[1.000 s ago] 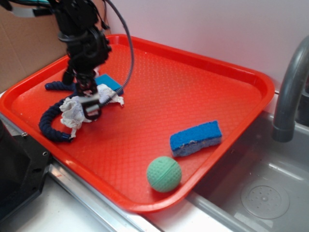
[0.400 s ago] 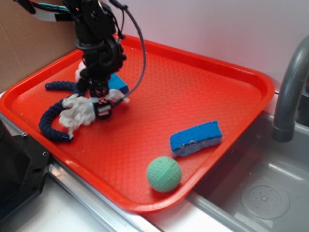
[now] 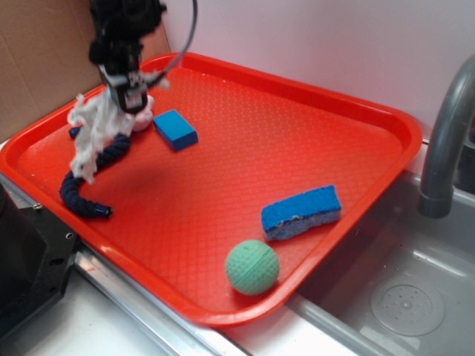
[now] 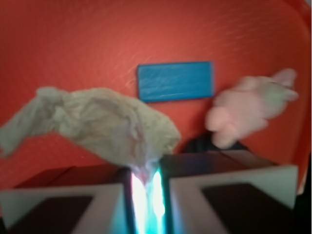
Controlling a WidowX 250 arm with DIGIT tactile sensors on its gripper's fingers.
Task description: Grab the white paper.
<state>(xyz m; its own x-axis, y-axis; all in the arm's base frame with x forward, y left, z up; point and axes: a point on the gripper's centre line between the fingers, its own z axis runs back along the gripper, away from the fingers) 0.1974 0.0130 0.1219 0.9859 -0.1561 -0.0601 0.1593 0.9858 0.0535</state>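
1. Pale wall and a strip of brown cardboard back the scene; below them a red tray point(image 3: 349, 119) sits beside a steel sink point(image 3: 401, 297), with a grey faucet point(image 3: 445, 141) at the right edge.
2. High over the tray's far left corner hangs the gripper point(image 3: 128, 95), its fingers point(image 4: 214, 195) pressed nearly together on the white paper point(image 3: 93, 133).
3. That paper is clear of the tray and dangles from the jaws as a ragged strip, drooping to the left (the wrist view shows a pinched end of it caught in the narrow gap between the fingers, the rest spreading out to the left point(image 4: 92, 122)).
4. Beneath the paper a dark blue rope point(image 3: 93, 182) curls on the tray near the left rim.
5. A small pink fluffy toy point(image 3: 142, 119) lies just behind the gripper, beside a small blue block point(image 3: 175, 130); the wrist view shows both below the fingers, toy right, block centre.
6. Well apart, toward the near right side, lies a blue sponge point(image 3: 300, 213), and just in front of it a green ball point(image 3: 252, 267) sits close to the tray's rim.
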